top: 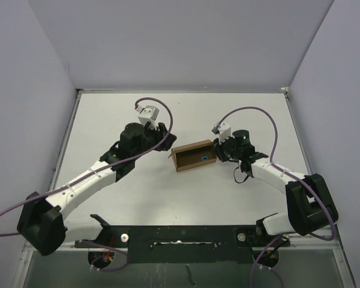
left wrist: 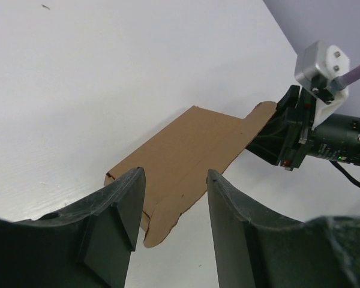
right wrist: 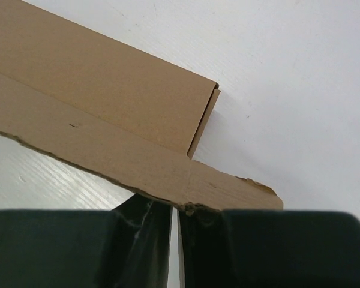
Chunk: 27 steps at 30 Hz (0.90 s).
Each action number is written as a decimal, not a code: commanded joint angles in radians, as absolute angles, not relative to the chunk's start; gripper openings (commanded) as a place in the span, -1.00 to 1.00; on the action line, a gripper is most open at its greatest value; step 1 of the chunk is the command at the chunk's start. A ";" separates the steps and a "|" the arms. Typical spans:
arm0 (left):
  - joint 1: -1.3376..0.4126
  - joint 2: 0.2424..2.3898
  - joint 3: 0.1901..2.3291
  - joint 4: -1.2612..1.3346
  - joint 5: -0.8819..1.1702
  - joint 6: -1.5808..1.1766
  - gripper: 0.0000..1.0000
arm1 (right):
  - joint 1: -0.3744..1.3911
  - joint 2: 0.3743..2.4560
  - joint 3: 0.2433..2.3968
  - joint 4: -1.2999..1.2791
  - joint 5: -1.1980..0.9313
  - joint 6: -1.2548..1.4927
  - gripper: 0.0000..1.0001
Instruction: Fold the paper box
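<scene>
Down at the near edge, the two arm bases sit side by side, and both arms reach in over the white counter (top: 186, 198) toward its middle. On the left, the left pincer (top: 164, 142) stands partly open. Its wrist camera shows the two dark fingers (left wrist: 123, 219) clearly apart, with a rounded cardboard flap lying in the gap and nothing clamped. It sits just beside the left end of the paper box (top: 194, 156).

The paper box rests mid-counter between the two pincers, lying crosswise, its right end a touch farther back. It is brown, open on top, and a small blue label (top: 203, 158) sits inside toward the right.

Over on the right, the right pincer (top: 216, 153) is pressed tight on the box's right end. Up close, its fingers (right wrist: 147, 240) pinch the ragged edge of a flap, with a folded wall beyond it. The left wrist camera confirms it, showing the far tab gripped.

Purple cables (top: 159, 111) loop over both wrists, and pale walls (top: 180, 42) close off the back.
</scene>
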State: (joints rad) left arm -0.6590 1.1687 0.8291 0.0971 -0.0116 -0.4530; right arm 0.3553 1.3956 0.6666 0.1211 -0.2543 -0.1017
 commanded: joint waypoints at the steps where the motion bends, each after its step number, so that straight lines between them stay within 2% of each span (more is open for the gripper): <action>1: -0.644 1.349 0.944 0.108 0.131 -0.441 -0.13 | 0.363 1.381 0.677 0.130 -0.269 -0.126 -0.82; 9: -0.641 1.592 1.060 0.122 0.208 -0.434 -0.23 | 0.362 1.367 0.674 0.112 -0.314 -0.150 -0.79; 27: -0.644 1.669 1.007 0.159 0.228 -0.469 -0.24 | 0.359 1.371 0.681 0.097 -0.512 -0.132 -0.56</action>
